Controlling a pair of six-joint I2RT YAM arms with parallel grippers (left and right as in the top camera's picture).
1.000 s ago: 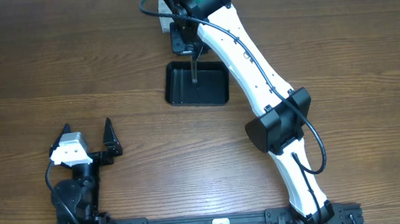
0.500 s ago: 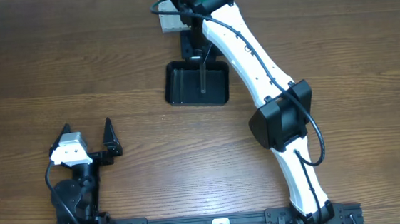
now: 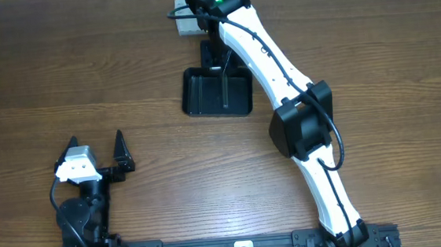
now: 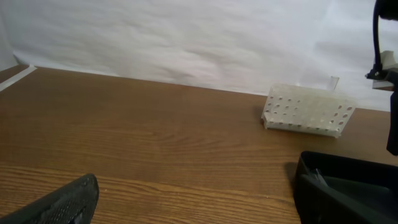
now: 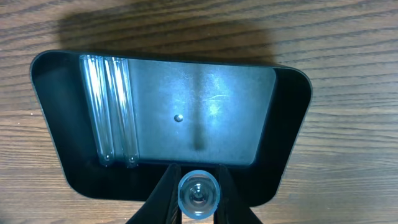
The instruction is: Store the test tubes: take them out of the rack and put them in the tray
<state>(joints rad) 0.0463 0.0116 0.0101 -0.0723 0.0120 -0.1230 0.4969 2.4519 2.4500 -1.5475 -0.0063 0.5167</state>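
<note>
Grip on tube [image 5: 198, 191] above tray [image 5: 292, 112]

We see the right gripper [image 5: 198, 173] clamped on one clear tube. It hangs upright with its round end facing the wrist camera, above the black tray and close to one long wall. From above, the same gripper [image 3: 219, 60] sits over the tray [image 3: 195, 102], the arm reaching across the table [image 3: 371, 33]. Two more tubes [image 5: 113, 106] lie flat side by side on the tray floor, against one short wall. The white rack [image 3: 187, 27] stands just beyond the tray, on the side away from the arm bases. In the left wrist view we make out one tube end [image 4: 334, 81] poking up behind the rack [image 4: 308, 111]. The left gripper [image 3: 96, 141] rests near its base, well apart from the tray, fingers spread and holding nothing.
</note>
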